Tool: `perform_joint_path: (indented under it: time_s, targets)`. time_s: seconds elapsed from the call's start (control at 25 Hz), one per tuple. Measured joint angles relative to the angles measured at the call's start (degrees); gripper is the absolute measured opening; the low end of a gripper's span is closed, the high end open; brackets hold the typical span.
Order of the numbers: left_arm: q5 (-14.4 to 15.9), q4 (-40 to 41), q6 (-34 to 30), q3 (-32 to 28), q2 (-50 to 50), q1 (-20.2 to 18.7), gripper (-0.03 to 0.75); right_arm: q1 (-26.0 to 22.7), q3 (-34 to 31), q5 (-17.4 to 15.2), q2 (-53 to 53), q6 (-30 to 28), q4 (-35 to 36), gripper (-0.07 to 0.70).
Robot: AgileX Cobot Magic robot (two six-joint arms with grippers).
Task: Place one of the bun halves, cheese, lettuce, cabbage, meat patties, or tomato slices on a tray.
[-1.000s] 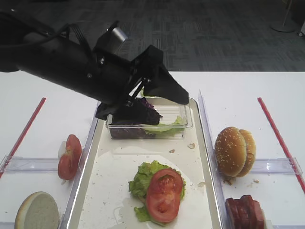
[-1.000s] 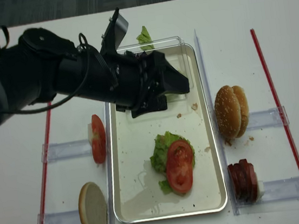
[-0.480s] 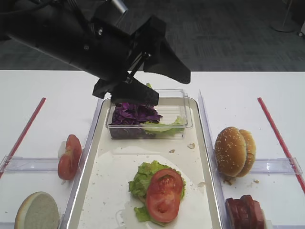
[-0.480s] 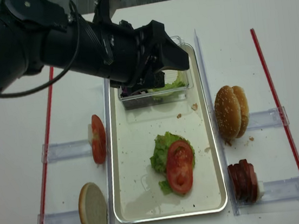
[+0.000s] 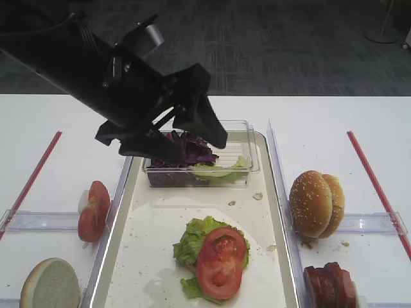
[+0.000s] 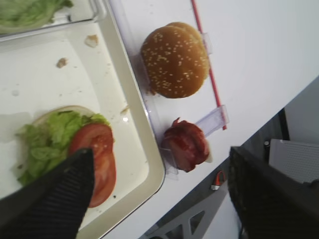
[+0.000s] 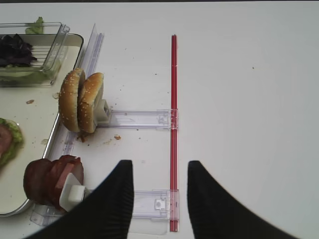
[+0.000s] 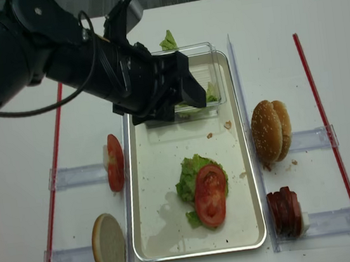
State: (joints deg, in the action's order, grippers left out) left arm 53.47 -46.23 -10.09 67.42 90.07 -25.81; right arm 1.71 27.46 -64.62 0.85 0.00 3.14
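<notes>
Exterior high view, taking the tray (image 5: 122, 205) as landmark: at its near end a tomato slice (image 5: 220, 261) lies on lettuce (image 5: 192, 239) over a pale round base, so that much of the stack is already down. Off the tray's near left corner sits a cut-faced bun half (image 5: 50, 283); further up that side, more tomato slices (image 5: 94, 210) stand on edge in a clear holder. Off the near right corner are the meat patties (image 5: 329, 283), and beyond them two sesame bun halves (image 5: 316, 203) on edge.

At the tray's far end a clear plastic box (image 5: 247, 172) holds the cabbage (image 5: 191, 150) and some pale green leaf. The left gripper (image 5: 173, 138) hangs over that box, fingers spread wide with nothing visibly pinched. The right gripper (image 7: 158, 199), also spread and empty, is out of this view.

The main risk, as I judge it, is a descent that catches the box wall and shoves or tips it, spilling cabbage down the tray. Loose shreds may also drop on the way. The bare floor between box and stack gives the clearest passage; the raised metal rim and the side holders hem in the flanks.
</notes>
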Motion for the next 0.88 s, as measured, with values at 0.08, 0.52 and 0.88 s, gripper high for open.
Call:
perform_joint_path:
  time_s: [0.08, 0.52, 0.88]
  targets:
    - [0.8, 3.5, 1.7, 0.0, 0.0, 0.0, 0.511, 0.0, 0.0, 0.0, 0.0, 0.0, 0.0, 0.302]
    - [6.7, 21.6, 7.3, 0.0, 0.0, 0.0, 0.511, 0.0, 0.0, 0.0, 0.0, 0.0, 0.0, 0.302]
    - [11.3, 36.2, 11.9, 0.0, 0.0, 0.0, 0.511, 0.0, 0.0, 0.0, 0.0, 0.0, 0.0, 0.302]
